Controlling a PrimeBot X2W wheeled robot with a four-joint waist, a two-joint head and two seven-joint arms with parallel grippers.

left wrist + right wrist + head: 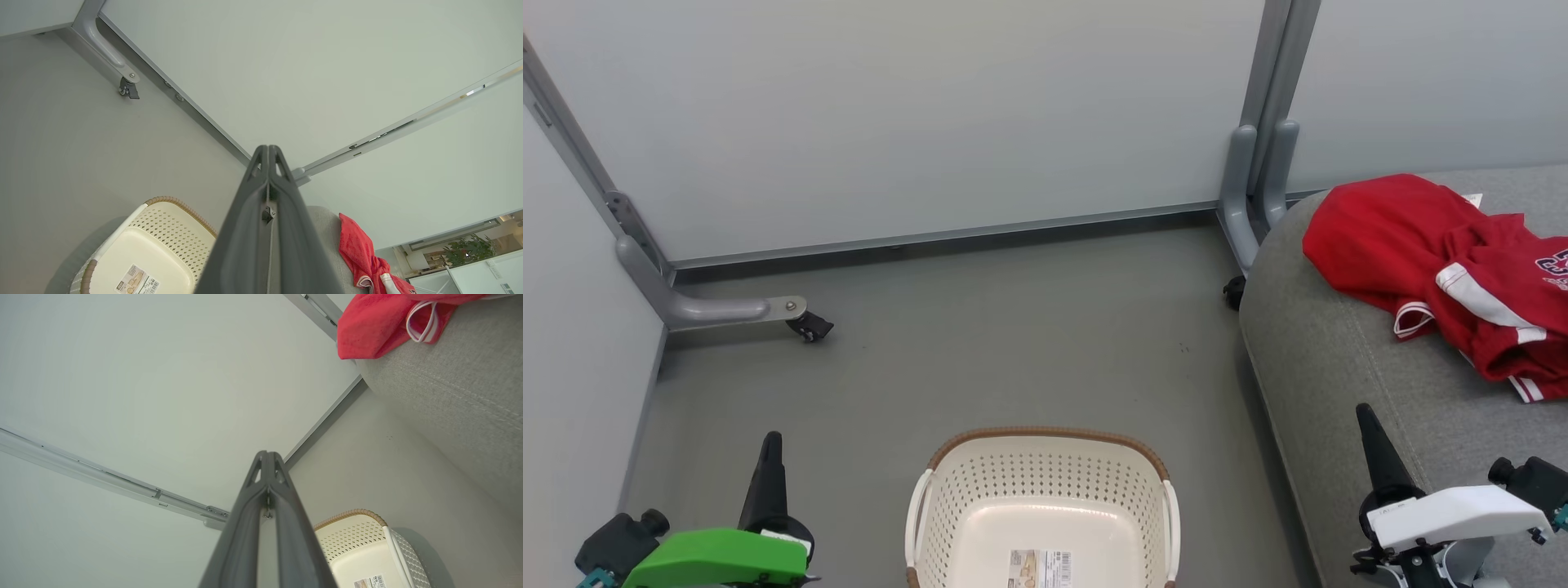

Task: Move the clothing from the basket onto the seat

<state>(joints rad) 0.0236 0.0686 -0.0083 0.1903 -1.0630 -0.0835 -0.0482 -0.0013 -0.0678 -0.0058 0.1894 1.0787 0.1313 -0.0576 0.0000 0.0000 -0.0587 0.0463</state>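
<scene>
The clothing [1445,269], red with white trim, lies heaped on the grey seat [1339,384], right of the basket [1045,431] and well apart from it. Left end effector [771,443], left of the basket: fingers pressed together, nothing held. Right end effector [1364,416], right of the basket, above the seat: likewise closed, empty.

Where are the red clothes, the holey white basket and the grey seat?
Red sports clothing with white trim [1405,237]: head view, crumpled red fabric.
Cream-white perforated plastic basket [1045,482]: head view, back wall.
Grey fabric seat cushion [1331,376]: head view, bare top.
</scene>
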